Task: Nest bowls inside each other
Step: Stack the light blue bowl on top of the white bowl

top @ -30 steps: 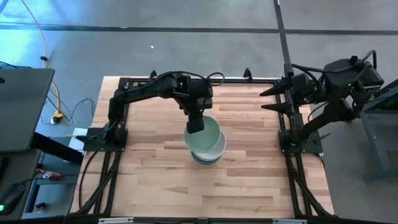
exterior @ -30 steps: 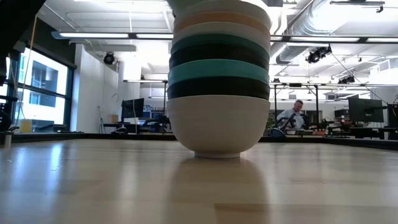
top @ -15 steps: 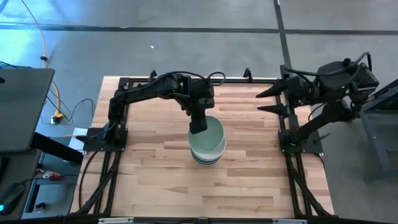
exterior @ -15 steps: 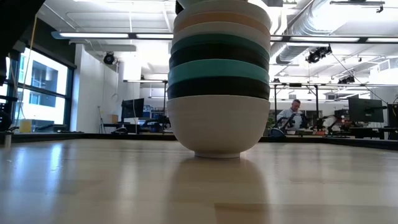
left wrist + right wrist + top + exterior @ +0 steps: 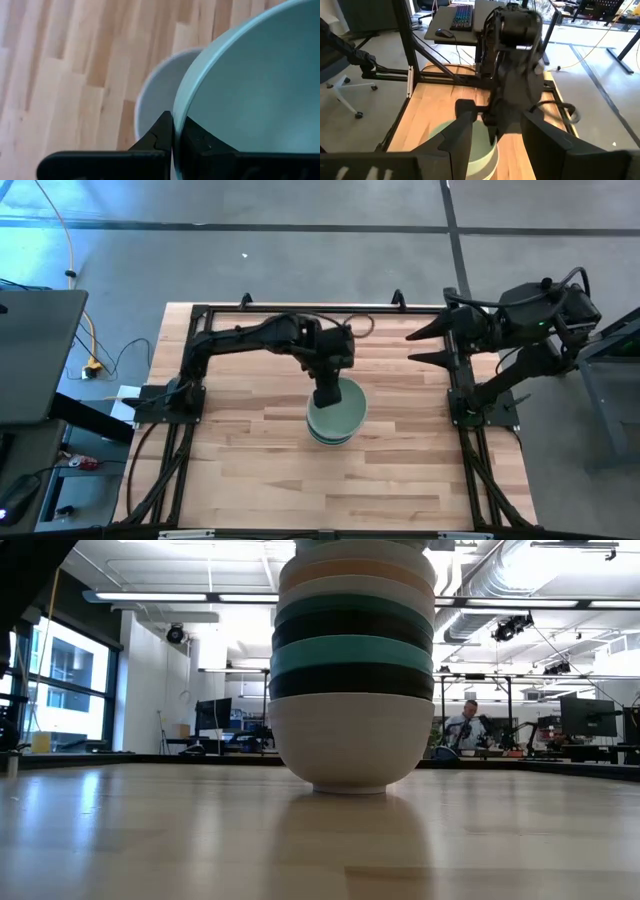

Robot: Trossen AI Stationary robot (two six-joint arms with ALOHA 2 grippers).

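Note:
A stack of nested bowls (image 5: 352, 670) stands mid-table on its white bottom bowl (image 5: 345, 745); black, teal, dark green, white and peach rims show above it. A mint green bowl (image 5: 345, 412) sits over the stack's top, off-centre above a white bowl (image 5: 155, 95). My left gripper (image 5: 326, 398) is shut on the mint bowl. My right gripper (image 5: 410, 348) hangs open above the table's far right corner, touching nothing. My left gripper pinches the mint green bowl's rim (image 5: 176, 112) on its far-left side, one finger inside the bowl and one outside. The fingers come from above, slanting down. Whether the bowl rests in the stack or hangs just above it, I cannot tell.
Black frame rails (image 5: 300, 310) run along the table's far, left and right edges. Bare wood (image 5: 300, 480) lies on the near side of the stack. A desk with a keyboard and mouse sits off the table's left. A person (image 5: 465, 725) is far back in the room.
My left gripper has moved toward the table's right and near edges and slightly down, still shut on the mint green bowl. The bowl has come in over the stack and covers more of its top than before.

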